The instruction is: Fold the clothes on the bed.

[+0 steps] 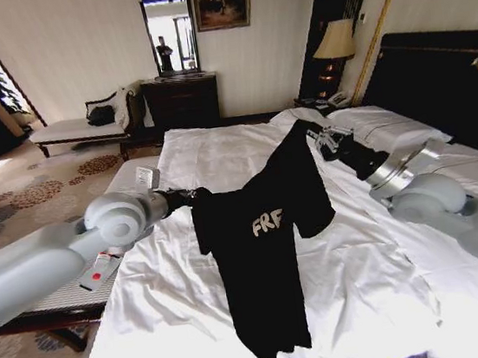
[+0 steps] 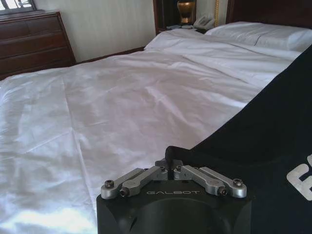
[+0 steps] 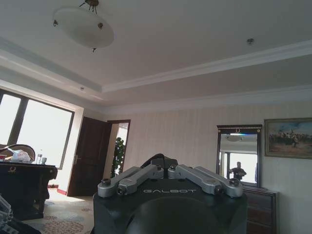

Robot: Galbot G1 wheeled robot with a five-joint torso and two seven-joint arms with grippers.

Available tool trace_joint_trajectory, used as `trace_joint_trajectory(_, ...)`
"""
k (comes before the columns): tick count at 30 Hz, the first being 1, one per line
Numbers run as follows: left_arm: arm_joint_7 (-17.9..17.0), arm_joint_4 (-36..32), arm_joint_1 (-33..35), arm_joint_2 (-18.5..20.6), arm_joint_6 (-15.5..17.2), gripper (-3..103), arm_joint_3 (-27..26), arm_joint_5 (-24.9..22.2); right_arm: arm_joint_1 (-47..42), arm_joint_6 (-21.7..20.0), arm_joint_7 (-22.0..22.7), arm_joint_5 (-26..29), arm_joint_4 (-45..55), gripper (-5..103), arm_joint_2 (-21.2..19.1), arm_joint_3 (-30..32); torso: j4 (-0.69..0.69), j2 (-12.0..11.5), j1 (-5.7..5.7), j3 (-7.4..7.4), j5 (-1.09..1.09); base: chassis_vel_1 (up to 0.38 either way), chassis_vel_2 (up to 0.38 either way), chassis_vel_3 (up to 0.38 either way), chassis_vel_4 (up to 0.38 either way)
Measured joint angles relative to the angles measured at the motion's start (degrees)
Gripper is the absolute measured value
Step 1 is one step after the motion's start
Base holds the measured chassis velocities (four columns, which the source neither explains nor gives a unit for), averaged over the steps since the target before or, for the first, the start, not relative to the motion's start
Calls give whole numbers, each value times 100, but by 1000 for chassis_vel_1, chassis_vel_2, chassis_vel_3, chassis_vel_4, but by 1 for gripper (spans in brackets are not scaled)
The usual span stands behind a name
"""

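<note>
Holding the black T-shirt aloft over the bed, left hand pinching cloth at 9 o'clock, right hand pinching at 1 o'clock, risking the thin pinches slipping and the sagging hem bunching on the sheet.

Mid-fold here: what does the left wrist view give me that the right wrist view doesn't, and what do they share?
Left wrist only: the bed with its white sheet and a pillow, the T-shirt hanging beside the left pincer, which is shut on its edge. Right wrist only: the ceiling lamp, window, door, mirror and painting, behind the right pincer, shut on dark fabric. Shared: a pincer closed on cloth, and the dark dresser.
</note>
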Motion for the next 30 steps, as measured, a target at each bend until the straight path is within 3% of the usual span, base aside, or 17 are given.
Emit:
trace_joint_trajectory(5,134,503,10,-273,-172,0,272,396,242,64,-69,-223,-535,0,514,-441,5,0,1,0,0,0,0,0,0)
trace_joint_trajectory(9,300,1322,33,-602,-324,0,498,961,609,103,-47,-568,-1233,0,1061,-948,2,1,-2,-1,-2,0,0,0,0)
trace_joint_trajectory(11,337,1605,51,-697,-357,0,565,1121,733,103,49,-669,-1466,0,1249,-1096,1,1,-2,-1,-2,0,0,0,0)
trace_joint_trajectory(15,430,2514,265,-1124,-497,0,662,1612,1249,92,461,-970,-2514,0,2082,-1647,4,1,-1,0,-3,0,0,0,0)
trace_joint_trajectory(16,430,2514,265,-1124,-497,0,662,1612,1249,92,461,-970,-2514,0,2082,-1647,4,1,-1,0,-3,0,0,0,0)
trace_joint_trajectory(20,438,3366,449,-1850,-641,0,582,1941,1781,253,634,-1241,-3726,0,2896,-2024,6,1,-1,-1,-3,0,0,0,0)
trace_joint_trajectory(22,439,3601,483,-2063,-691,0,561,2021,1870,285,684,-1312,-4005,0,3045,-2071,5,1,-1,0,-3,0,0,0,0)
trace_joint_trajectory(26,436,4460,677,-2825,-853,0,439,2351,2029,26,1349,-1409,-4695,0,3521,-2157,-3,1,0,0,-1,0,0,0,0)
trace_joint_trajectory(30,368,4778,910,-3110,-861,0,334,2614,1930,-215,1838,-1627,-4825,0,3698,-2114,3,1,-1,-1,-1,0,0,0,0)
